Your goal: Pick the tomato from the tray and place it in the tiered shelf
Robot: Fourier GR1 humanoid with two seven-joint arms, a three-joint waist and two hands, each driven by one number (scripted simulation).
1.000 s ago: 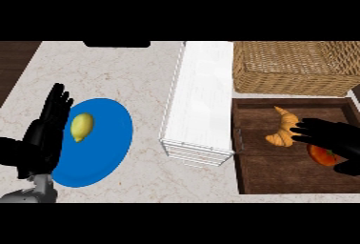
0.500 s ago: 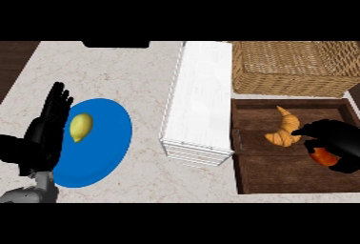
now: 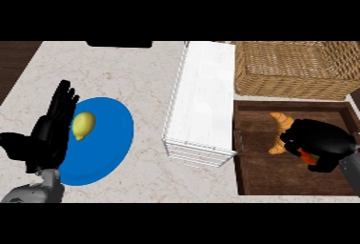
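The dark wooden tray (image 3: 260,178) lies at the right of the counter. Over it my right hand (image 3: 316,140) is curled round the red tomato (image 3: 307,154), of which only a sliver shows under the fingers. An orange croissant (image 3: 280,121) lies in the tray, touching the hand's left side. The white tiered shelf (image 3: 202,107) stands in the middle, just left of the tray. My left hand (image 3: 49,128) rests open at the left edge, fingers up.
A blue plate (image 3: 105,143) with a yellow lemon (image 3: 83,126) lies beside the left hand. A wicker basket (image 3: 295,66) stands behind the tray. A dark object (image 3: 119,44) shows at the counter's far edge.
My right hand has curled tighter over the tomato, hiding more of it, and shifted slightly left toward the croissant. The left hand has not moved.
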